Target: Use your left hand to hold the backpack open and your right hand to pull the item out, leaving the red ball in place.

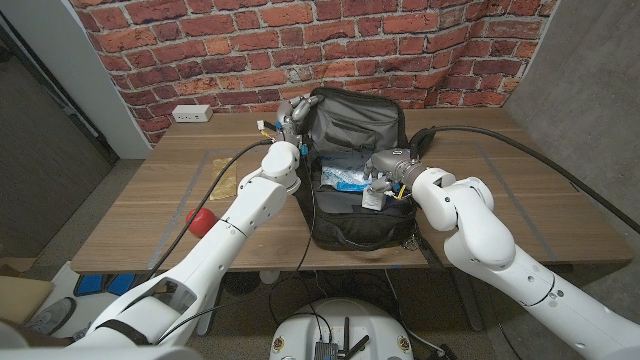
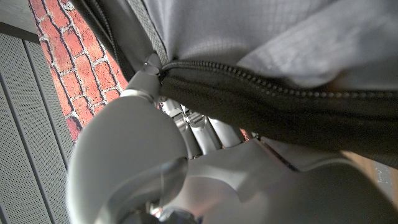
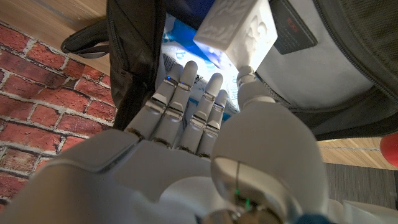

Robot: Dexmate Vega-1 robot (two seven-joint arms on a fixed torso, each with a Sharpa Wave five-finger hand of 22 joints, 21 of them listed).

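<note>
Holding the backpack [image 1: 355, 160] rim with our left hand [image 1: 291, 118], we see our right hand [image 1: 383, 180] inside the opening, releasing a white box [image 3: 237, 29] just above blue packets; red ball [image 1: 199, 219] lies on the tabletop [image 1: 520, 180].

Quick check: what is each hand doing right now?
Left hand: grips the backpack flap's edge.
Right hand: releases a small white box in the opening.

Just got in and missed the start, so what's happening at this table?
The robot is packing a black backpack on the wooden table. Its left hand grips the bag's upper edge by the zipper, holding it open. Its right hand is at the opening and releases a small white box above blue-and-white packaging inside. A red ball sits on the table beside the left arm.
</note>
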